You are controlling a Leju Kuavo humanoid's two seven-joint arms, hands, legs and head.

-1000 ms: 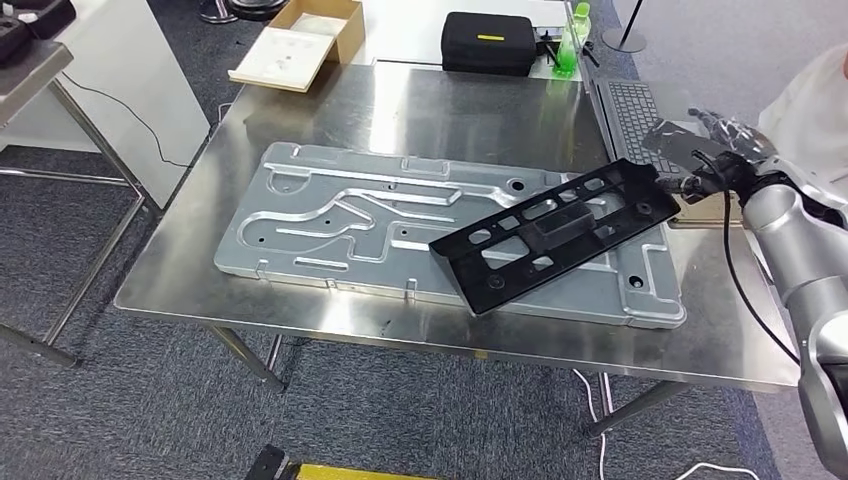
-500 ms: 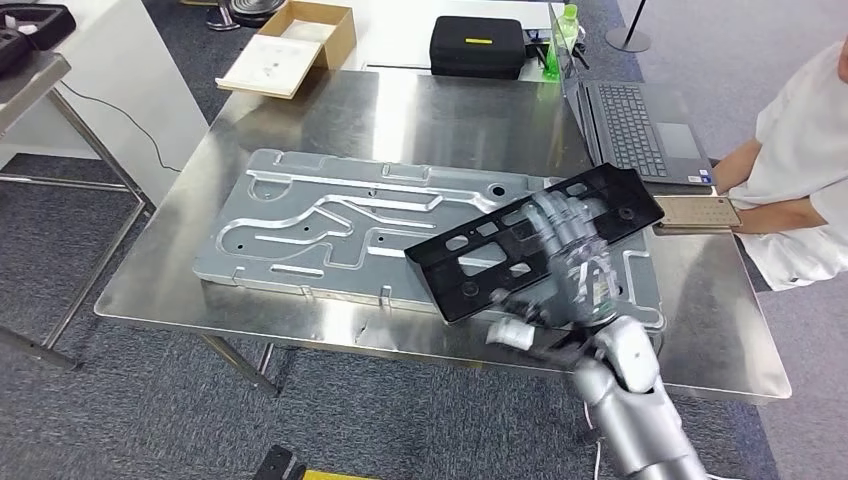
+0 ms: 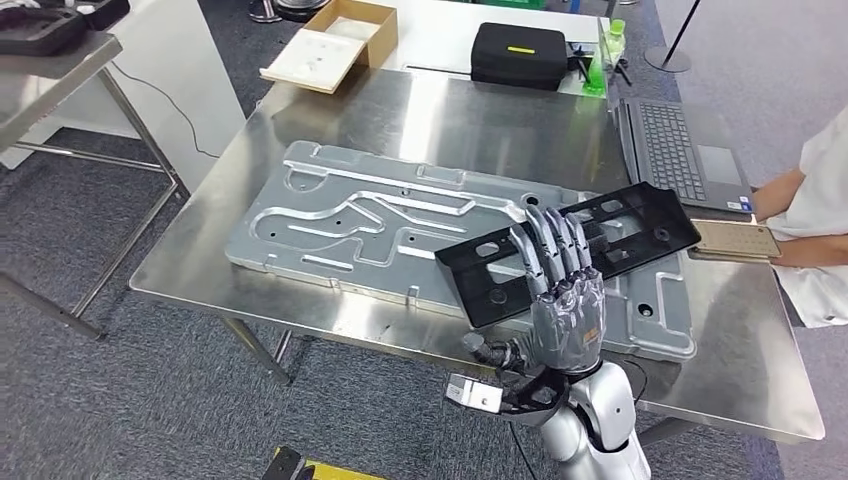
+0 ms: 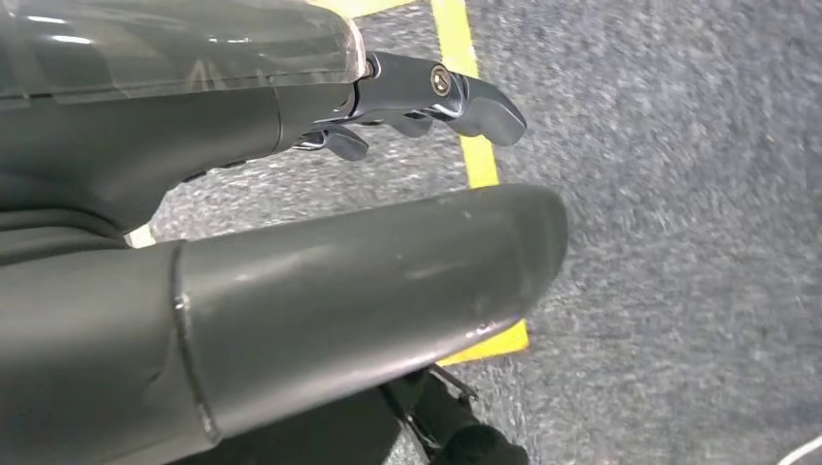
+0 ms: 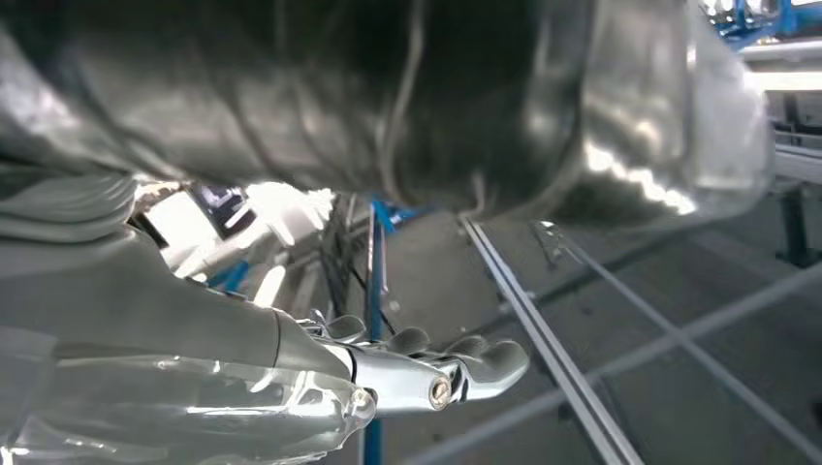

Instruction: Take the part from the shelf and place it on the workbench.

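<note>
The black slotted part (image 3: 625,215) lies slantwise on a large grey metal plate (image 3: 350,215) on the steel workbench (image 3: 450,120). My right hand (image 3: 563,290) is raised in front of the camera with its fingers stretched out and apart, holding nothing, and it hides the part's middle. In the right wrist view the same hand (image 5: 426,373) has extended fingers with nothing between them. My left hand (image 4: 426,97) hangs over grey carpet, its fingers loose and holding nothing.
A laptop (image 3: 680,150) and a brown flat item (image 3: 735,238) sit at the bench's right side, where a person (image 3: 815,220) in white rests an arm. A black case (image 3: 518,55), green bottle (image 3: 600,60) and cardboard box (image 3: 335,45) stand behind.
My right hand left the part's right end, swung down to the near side and now stands upright with fingers spread. The part stays on the plate. The camera has shifted slightly.
</note>
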